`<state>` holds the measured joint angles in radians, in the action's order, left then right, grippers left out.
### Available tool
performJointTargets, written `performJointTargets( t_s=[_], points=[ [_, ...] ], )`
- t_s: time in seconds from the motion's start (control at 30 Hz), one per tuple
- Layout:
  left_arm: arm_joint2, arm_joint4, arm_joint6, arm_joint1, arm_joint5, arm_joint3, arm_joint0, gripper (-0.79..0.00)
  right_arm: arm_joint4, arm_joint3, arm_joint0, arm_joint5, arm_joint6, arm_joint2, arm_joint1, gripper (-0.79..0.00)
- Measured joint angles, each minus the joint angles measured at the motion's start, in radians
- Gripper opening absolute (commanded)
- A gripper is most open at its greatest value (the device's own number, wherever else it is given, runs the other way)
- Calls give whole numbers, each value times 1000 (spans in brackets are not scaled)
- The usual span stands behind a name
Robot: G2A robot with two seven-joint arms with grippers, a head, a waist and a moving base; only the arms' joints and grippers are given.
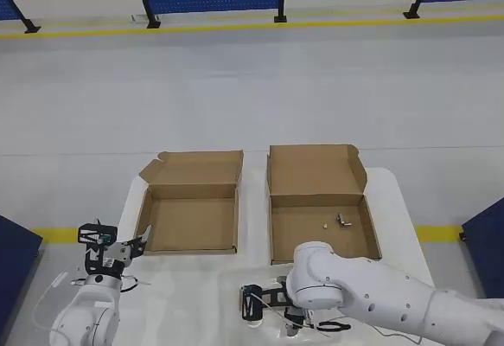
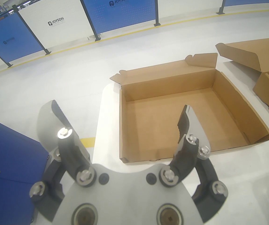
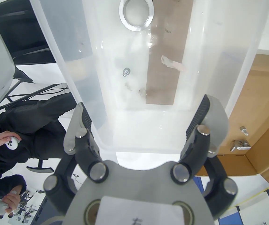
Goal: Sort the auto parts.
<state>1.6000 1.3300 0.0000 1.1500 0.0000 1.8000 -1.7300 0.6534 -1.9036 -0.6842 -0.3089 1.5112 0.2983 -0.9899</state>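
Cardboard forms two open boxes set side by side on the white surface (image 1: 200, 281): the left box (image 1: 191, 225) is seen at centre-left of the top view, the right box (image 1: 303, 229) at centre-right. A metal bracket (image 1: 347, 221) and a small bolt (image 1: 323, 224) are laid close together on the right box's floor. The left end effector (image 2: 120, 106) is held spread at lower left, just beside the left box's near corner. The right end effector (image 3: 144, 104) is likewise spread, poised over a clear bin (image 3: 134, 122), in which a metal ring (image 3: 121, 12), a second bolt (image 3: 125, 72) and a pale plastic piece (image 3: 172, 64) are seen apart from one another
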Motion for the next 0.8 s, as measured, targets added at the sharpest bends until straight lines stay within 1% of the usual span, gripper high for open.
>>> performJointTargets(
  t_s=[0.1,0.23,0.37,0.63,0.8],
  points=[
    [0,0,0,0,0,0,0,0,3,2,-2,1,-2,-2,0,0],
    [0,0,0,0,0,0,0,0,70,18,-25,9,-27,-25,-9,0],
    [0,0,0,0,0,0,0,0,93,35,-34,24,-42,-30,-19,0],
    [0,0,0,0,0,0,0,0,112,70,-53,29,-61,-37,-37,0],
    [0,0,0,0,0,0,0,0,114,74,-55,25,-59,-40,-39,0]
  ],
)
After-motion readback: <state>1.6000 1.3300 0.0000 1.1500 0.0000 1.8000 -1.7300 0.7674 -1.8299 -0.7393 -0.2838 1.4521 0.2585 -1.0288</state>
